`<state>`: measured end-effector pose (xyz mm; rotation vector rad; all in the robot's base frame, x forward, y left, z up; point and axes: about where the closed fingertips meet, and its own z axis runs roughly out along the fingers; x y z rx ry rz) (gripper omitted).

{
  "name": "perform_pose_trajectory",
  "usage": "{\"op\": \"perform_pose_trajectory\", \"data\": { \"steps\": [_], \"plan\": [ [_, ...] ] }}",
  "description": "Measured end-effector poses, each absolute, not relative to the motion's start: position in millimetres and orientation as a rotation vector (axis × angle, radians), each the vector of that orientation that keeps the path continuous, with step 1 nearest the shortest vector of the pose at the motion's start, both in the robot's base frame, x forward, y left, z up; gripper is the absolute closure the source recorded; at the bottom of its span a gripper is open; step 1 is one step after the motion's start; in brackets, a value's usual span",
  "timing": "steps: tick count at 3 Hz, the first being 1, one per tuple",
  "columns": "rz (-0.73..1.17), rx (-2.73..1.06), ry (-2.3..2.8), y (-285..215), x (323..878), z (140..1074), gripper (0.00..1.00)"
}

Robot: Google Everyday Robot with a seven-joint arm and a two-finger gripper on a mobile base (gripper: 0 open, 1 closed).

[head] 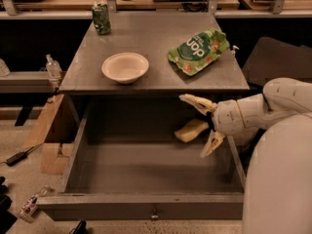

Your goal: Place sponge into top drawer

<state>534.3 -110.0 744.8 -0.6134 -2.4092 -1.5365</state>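
Observation:
The pale-yellow sponge (191, 130) lies tilted inside the open top drawer (141, 206), near its back right part. The drawer is wide, shallow and grey, pulled out under the table, with a small knob at the centre of its front panel. My gripper (203, 125) is over the drawer's right side, just right of the sponge. Its fingers are spread apart, one above the sponge and one below and to the right, and they hold nothing.
On the grey table (146, 79) stand a white bowl (125, 67), a green snack bag (197, 50) and a green can (101, 17). A cardboard box (46, 135) and a bottle (52, 68) are at the left. My white arm fills the right side.

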Motion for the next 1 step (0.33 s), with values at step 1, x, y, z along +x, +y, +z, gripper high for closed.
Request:
{"op": "perform_pose_trajectory", "data": {
  "steps": [1],
  "plan": [
    [-1.537,-0.613,-2.409,-110.0,534.3,744.8,0.00]
  ]
}}
